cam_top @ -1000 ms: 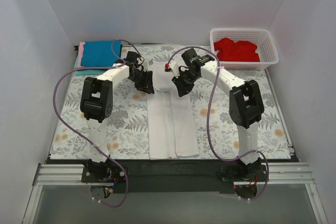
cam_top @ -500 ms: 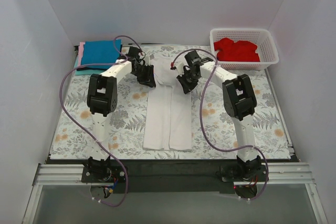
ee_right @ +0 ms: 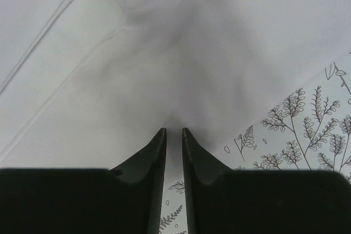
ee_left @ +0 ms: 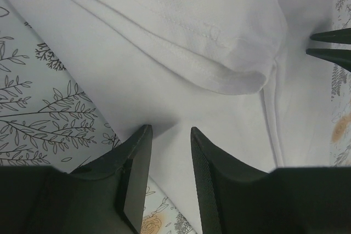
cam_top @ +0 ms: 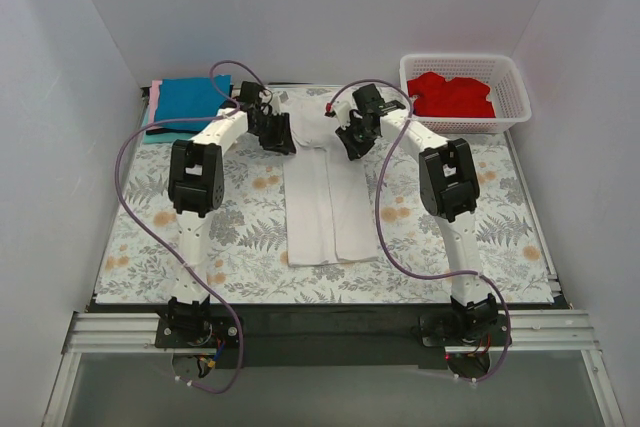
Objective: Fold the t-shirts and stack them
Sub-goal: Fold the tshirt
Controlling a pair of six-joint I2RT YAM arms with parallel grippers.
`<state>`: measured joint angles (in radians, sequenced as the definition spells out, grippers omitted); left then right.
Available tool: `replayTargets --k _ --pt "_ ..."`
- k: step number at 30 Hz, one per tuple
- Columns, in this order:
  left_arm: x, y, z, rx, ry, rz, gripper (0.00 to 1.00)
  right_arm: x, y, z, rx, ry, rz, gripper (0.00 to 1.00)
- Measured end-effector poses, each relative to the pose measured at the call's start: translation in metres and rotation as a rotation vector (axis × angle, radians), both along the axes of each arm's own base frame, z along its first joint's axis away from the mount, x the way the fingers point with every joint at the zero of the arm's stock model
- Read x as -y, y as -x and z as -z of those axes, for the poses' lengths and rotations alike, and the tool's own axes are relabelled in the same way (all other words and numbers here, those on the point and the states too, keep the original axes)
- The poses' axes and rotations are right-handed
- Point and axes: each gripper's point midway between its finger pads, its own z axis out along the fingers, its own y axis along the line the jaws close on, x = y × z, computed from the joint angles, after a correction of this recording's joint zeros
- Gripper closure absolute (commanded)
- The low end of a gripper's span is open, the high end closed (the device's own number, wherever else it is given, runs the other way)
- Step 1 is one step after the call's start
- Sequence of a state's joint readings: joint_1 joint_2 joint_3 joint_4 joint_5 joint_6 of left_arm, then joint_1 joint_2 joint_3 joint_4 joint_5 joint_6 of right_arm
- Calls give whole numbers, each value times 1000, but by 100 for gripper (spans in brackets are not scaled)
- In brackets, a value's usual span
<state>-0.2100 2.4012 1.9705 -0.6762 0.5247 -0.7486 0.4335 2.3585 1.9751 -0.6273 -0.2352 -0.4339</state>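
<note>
A white t-shirt [cam_top: 325,207], folded into a long strip, lies on the middle of the table. My left gripper [cam_top: 282,137] is at its left edge and my right gripper [cam_top: 350,142] at its right edge. In the left wrist view the left gripper [ee_left: 171,130] stands slightly open over flat white cloth [ee_left: 192,26]. In the right wrist view the right gripper [ee_right: 174,130] is nearly shut, with the white cloth [ee_right: 164,42] puckered at its tips. A blue t-shirt [cam_top: 190,100] lies folded at the back left on a pink one [cam_top: 152,107]. A red t-shirt [cam_top: 450,95] lies in the basket.
A white lattice basket [cam_top: 460,59] stands at the back right. The floral table cloth [cam_top: 150,237] covers the table. White walls close in the left, right and back. Purple cables loop from both arms.
Both grippers have moved toward the back of the table and pulled the white t-shirt with them. Its near edge has slid away from the table's front.
</note>
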Motion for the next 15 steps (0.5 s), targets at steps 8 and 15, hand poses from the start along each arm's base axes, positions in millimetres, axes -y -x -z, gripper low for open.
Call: replayTargets --k 8,15 --pt "-16 -21 -48 107 53 15 17 -5 3 -53 54 -64 -6 44" --pt "-19 25 -211 500 124 161 15 -2 29 -262 459 -256 -91 6"
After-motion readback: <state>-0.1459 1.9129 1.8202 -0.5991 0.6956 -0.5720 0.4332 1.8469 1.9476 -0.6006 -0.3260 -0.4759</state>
